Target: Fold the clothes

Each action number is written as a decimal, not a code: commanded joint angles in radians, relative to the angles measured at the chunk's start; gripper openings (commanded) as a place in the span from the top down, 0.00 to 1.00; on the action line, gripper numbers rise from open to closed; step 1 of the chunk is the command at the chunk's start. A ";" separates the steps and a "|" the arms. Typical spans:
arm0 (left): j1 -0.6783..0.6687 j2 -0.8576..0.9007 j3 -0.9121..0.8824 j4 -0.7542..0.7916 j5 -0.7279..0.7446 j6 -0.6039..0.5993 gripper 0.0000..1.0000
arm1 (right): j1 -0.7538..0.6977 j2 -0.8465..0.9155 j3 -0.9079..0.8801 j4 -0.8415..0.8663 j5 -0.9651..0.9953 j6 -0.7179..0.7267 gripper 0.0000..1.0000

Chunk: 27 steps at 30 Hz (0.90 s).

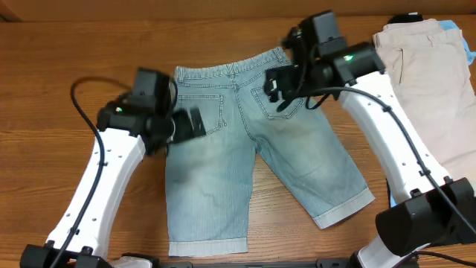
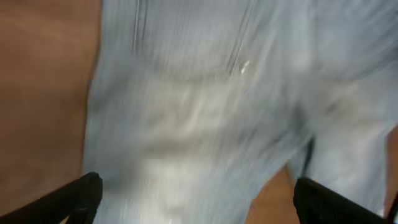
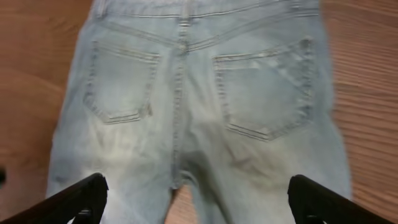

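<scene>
Faded light-blue denim shorts (image 1: 223, 149) lie flat on the table, back pockets up, waistband at the far side, legs spread toward the front. My left gripper (image 1: 190, 125) is open above the shorts' left hip; its view is blurred denim (image 2: 199, 112). My right gripper (image 1: 279, 83) is open above the right back pocket, and its wrist view shows both pockets and the crotch (image 3: 186, 124). Both grippers are empty.
Beige shorts (image 1: 435, 89) lie at the far right, over a sky-blue garment (image 1: 467, 45) with a black piece (image 1: 407, 16) at the back edge. The wooden table (image 1: 59, 45) surrounds the denim. Arm cables hang near both wrists.
</scene>
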 commanded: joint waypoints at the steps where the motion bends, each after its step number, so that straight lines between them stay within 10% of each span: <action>1: 0.000 0.006 0.027 0.163 -0.072 0.127 0.00 | 0.013 0.014 -0.006 -0.008 0.013 0.007 0.07; 12: -0.125 0.365 0.032 0.588 -0.084 0.510 0.00 | -0.205 0.015 -0.037 -0.119 0.097 0.186 0.09; 27: -0.243 0.652 0.061 0.883 -0.161 0.616 0.00 | -0.237 0.015 -0.153 -0.100 0.098 0.182 0.09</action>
